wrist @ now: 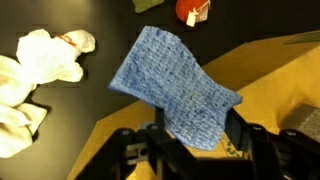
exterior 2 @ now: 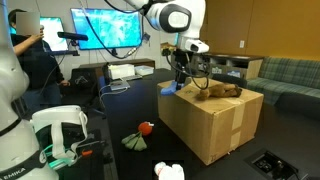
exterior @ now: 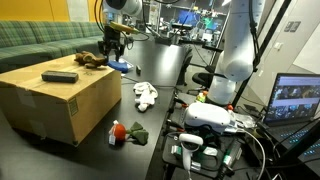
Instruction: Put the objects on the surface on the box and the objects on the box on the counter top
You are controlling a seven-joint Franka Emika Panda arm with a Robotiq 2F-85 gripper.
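My gripper (wrist: 196, 136) is shut on a blue knitted cloth (wrist: 172, 78), which hangs from the jaws over the edge of the cardboard box (wrist: 275, 68). In both exterior views the gripper (exterior: 113, 46) (exterior 2: 180, 68) is above the box's (exterior: 60, 100) (exterior 2: 212, 128) corner, with the cloth (exterior: 120, 66) (exterior 2: 169, 90) dangling beside it. A black eraser (exterior: 60, 76) and a brown plush toy (exterior: 90, 59) (exterior 2: 218, 92) lie on the box top. A white plush (exterior: 146, 96) (exterior 2: 170, 171) (wrist: 40, 62) and a red and green toy (exterior: 124, 132) (exterior 2: 142, 133) (wrist: 192, 10) lie on the black counter.
A green sofa (exterior: 35, 40) stands behind the box. The base of my white robot arm (exterior: 235, 50), a headset (exterior: 215, 117) and a laptop (exterior: 298, 100) are at the counter's side. Monitors (exterior 2: 110, 30) and a person (exterior 2: 30, 60) are in the background.
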